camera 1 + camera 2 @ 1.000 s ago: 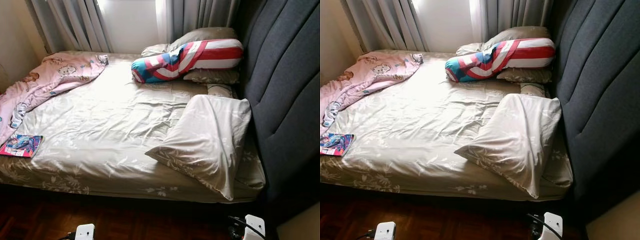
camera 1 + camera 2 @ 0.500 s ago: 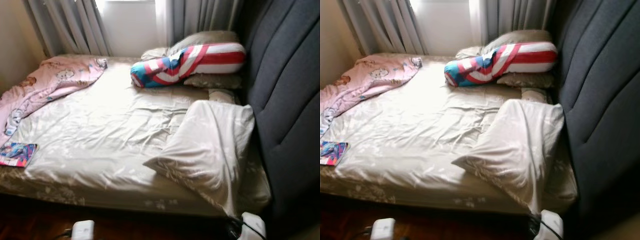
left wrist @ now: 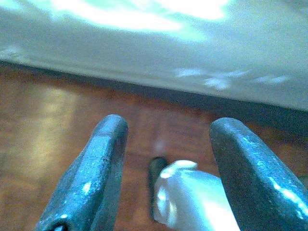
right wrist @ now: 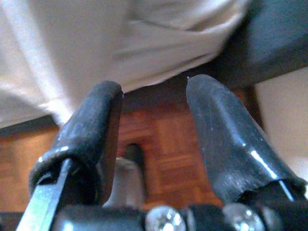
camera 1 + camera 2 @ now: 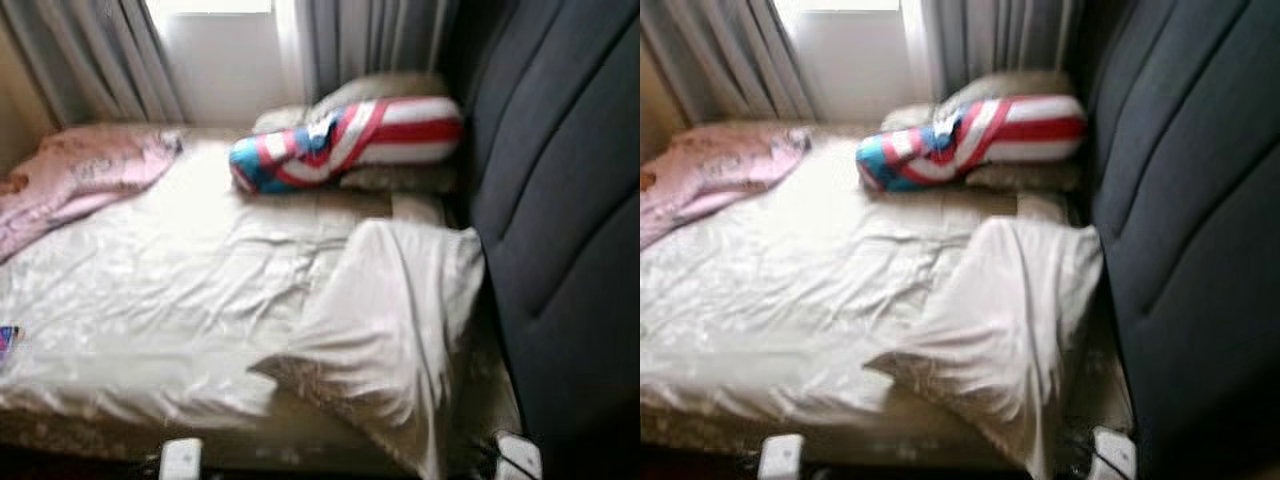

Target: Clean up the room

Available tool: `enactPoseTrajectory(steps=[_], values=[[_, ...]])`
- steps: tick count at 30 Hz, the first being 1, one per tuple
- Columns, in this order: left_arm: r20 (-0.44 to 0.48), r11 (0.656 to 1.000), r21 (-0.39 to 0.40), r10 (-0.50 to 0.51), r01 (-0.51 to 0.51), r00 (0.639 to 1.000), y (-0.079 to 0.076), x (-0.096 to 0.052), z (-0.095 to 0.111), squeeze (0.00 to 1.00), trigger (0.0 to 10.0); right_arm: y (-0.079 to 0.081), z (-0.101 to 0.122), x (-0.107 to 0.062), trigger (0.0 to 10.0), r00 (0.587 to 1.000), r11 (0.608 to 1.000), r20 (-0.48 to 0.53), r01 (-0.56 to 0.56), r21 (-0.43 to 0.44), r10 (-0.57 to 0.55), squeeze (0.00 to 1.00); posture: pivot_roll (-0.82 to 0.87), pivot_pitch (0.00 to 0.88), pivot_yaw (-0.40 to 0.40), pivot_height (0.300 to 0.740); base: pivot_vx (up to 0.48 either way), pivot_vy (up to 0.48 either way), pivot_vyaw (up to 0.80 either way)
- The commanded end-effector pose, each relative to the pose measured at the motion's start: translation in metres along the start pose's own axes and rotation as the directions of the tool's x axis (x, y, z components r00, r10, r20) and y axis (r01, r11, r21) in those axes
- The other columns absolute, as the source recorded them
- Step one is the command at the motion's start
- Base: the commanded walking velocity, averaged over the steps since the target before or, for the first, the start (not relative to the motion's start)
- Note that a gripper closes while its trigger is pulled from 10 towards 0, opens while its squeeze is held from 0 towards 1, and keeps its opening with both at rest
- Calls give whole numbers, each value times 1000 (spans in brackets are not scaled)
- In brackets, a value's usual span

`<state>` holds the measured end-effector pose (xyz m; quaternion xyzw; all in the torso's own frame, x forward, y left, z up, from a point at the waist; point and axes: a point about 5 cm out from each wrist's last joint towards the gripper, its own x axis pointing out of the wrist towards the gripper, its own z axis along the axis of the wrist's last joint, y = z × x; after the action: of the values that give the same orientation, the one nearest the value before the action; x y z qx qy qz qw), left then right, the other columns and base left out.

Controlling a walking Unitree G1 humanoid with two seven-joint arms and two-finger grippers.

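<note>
Scene: blurred head views, looking down at a bed (image 5: 170,300) w/ beige floral sheet, lying ahead of both end effectors.
Left end effector (image 3: 166,144): hanging low over wood floor (image 3: 43,125) just short of the bed edge; fingers (image 3: 94,173) spread wide, gripping nothing.
Right end effector (image 4: 154,125): hovering low by the bed's near corner; fingers (image 4: 226,139) standing wide apart, holding nothing; beige fabric drooping just beyond the tips.
Big pillow (image 5: 390,320): lying crooked on the sheet, ahead of the right end effector, one corner sagging toward the bed edge.
Striped bolster (image 5: 345,140): red, white & blue, resting far beyond the right end effector, on top of stacked beige pillows (image 5: 395,178) next to the headboard.
Pink blanket (image 5: 75,180): lying bunched at the far side, well ahead of the left end effector.
Headboard (image 5: 560,220): dark grey padded panel, running along the right end effector's side.
Curtains (image 5: 90,55): grey, hanging behind the bed, bright window (image 5: 215,50) glowing between them.
Book (image 5: 6,340): colourful corner peeking at the picture edge, out to the left end effector's outer side.
</note>
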<state>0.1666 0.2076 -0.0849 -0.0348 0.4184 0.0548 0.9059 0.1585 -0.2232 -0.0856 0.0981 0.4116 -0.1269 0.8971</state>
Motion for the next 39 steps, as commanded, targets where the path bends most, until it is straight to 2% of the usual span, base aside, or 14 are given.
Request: enactPoseTrajectory(steps=[1, 9, 12, 14, 20, 27, 39], values=[[-13, 999, 12, 34, -34, 999, 13, -2, -2, 0, 10000, 14, 9, 4, 10000, 999, 999, 36, -40, 12, 40, 0, 56, 0, -36, 720, 322, 0, 0], [27, 999, 17, 33, -34, 999, 12, 0, 7, 0, 10000, 17, 14, 3, 10000, 992, 995, 99, -87, 49, 82, 0, 53, 0, -32, 720, 307, 0, 0], [78, 999, 3, 37, -37, 996, 13, 2, 20, 0, 10000, 18, 15, 3, 10000, 988, 993, 121, -106, 53, 99, 0, 48, 0, -30, 720, 0, 0, 0], [143, 999, -11, 39, -38, 989, 15, 5, 36, 0, 10000, 19, 16, 2, 10000, 985, 991, 133, -122, 54, 114, 0, 53, 0, -31, 720, 0, 0, 0], [188, 1000, -6, 31, -30, 982, 13, 7, 51, 0, 10000, 19, 15, 2, 10000, 986, 992, 126, -113, 55, 105, 0, 56, 0, -30, 720, 0, 0, 0], [186, 999, 41, 4, -12, 983, 4, 8, 50, 0, 10000, 18, 13, 2, 10000, 989, 993, 119, -101, 66, 93, 0, 51, 0, -28, 720, 0, 81, 0], [187, 999, 34, 6, -13, 982, 2, 8, 49, 0, 10000, 17, 11, 2, 10000, 990, 993, 106, -95, 65, 88, 0, 57, 0, -29, 720, 0, 366, 0]])
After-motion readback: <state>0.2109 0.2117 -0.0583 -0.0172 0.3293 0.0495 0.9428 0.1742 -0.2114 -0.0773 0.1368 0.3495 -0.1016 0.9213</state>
